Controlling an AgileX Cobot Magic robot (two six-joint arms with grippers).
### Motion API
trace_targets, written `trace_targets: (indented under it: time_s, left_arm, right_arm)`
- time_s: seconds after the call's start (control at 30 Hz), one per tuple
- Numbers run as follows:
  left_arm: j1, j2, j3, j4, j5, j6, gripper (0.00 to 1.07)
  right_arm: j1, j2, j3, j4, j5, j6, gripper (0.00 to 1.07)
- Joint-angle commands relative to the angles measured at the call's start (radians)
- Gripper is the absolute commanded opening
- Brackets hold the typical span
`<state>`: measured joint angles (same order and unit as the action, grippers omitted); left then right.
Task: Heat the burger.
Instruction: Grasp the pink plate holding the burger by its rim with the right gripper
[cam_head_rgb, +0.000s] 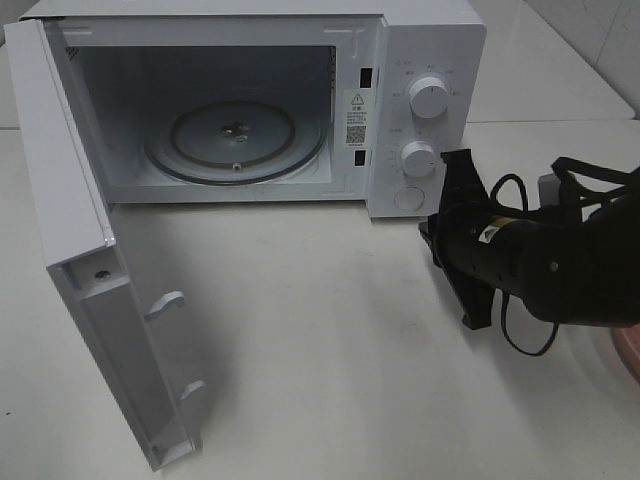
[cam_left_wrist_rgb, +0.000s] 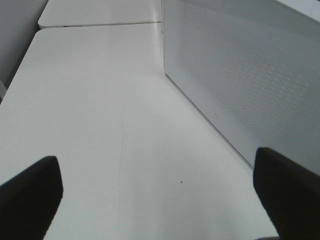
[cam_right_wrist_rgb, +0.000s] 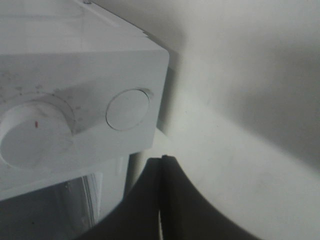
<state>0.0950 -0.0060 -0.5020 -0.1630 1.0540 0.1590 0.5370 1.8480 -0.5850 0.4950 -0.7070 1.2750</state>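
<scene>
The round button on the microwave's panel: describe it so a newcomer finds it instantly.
Find the white microwave with its door open. On its right-hand control panel, look below the upper knob and lower knob: the button is lowest, flat and flush, with no raised grip.

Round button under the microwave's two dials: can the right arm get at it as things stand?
Probably yes. The right gripper, shut, points at the round button from close by, with nothing showing between them.

High view overlooks microwave (cam_head_rgb: 430, 50); wrist views close beside it.
</scene>
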Motion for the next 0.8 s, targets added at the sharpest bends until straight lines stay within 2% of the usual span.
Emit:
trace_targets:
  time_s: [0.03, 0.2, 0.23, 0.3, 0.33, 0.47, 0.5, 0.53, 0.57, 0.63, 0.7, 0.73, 0.8]
  left_arm:
    - [-0.004, -0.021, 0.004, -0.003, -0.013, -0.003, 0.98]
    - [-0.004, -0.021, 0.004, -0.003, -0.013, -0.003, 0.98]
    - [-0.004, -0.021, 0.004, -0.003, -0.013, -0.003, 0.98]
    - [-0.004, -0.021, 0.004, -0.003, -0.013, -0.003, 0.98]
    - [-0.004, -0.021, 0.004, -0.003, -0.013, -0.003, 0.98]
    - [-0.004, -0.021, 0.004, -0.003, -0.013, -0.003, 0.98]
    - [-0.004, -0.021, 0.004, -0.003, -0.013, -0.003, 0.98]
    - [-0.004, -0.021, 0.004, -0.003, -0.013, -0.003, 0.98]
    - [-0.004, -0.021, 0.004, -0.003, -0.013, -0.003, 0.98]
    - [-0.004, -0.021, 0.004, -0.003, -0.013, -0.003, 0.98]
    - [-0.004, -0.021, 0.004, -0.003, -0.013, -0.003, 0.98]
    - [-0.004, -0.021, 0.004, -0.003, -0.013, -0.003, 0.98]
    - [-0.004, -0.021, 0.004, -0.003, -0.013, -0.003, 0.98]
  right_arm:
    - [0.002, -0.061, 0.018, -0.135, 0.104, -0.020, 0.00]
    - [-0.001, -0.109, 0.019, -0.260, 0.205, -0.022, 0.00]
    - [-0.002, -0.132, 0.019, -0.327, 0.280, -0.024, 0.00]
    - [-0.010, -0.142, 0.019, -0.350, 0.311, -0.029, 0.00]
    - [-0.023, -0.164, 0.019, -0.418, 0.396, -0.059, 0.00]
    - [-0.043, -0.196, 0.003, -0.495, 0.541, -0.137, 0.00]
    - [-0.053, -0.218, -0.024, -0.522, 0.681, -0.231, 0.00]
    - [-0.053, -0.218, -0.024, -0.522, 0.681, -0.231, 0.00]
    - [-0.058, -0.236, -0.054, -0.535, 0.796, -0.360, 0.01]
    - [-0.058, -0.246, -0.072, -0.536, 0.845, -0.415, 0.01]
    - [-0.058, -0.264, -0.116, -0.536, 0.991, -0.594, 0.02]
    - [-0.058, -0.264, -0.116, -0.536, 0.991, -0.594, 0.02]
    - [-0.058, -0.266, -0.164, -0.536, 1.137, -0.735, 0.04]
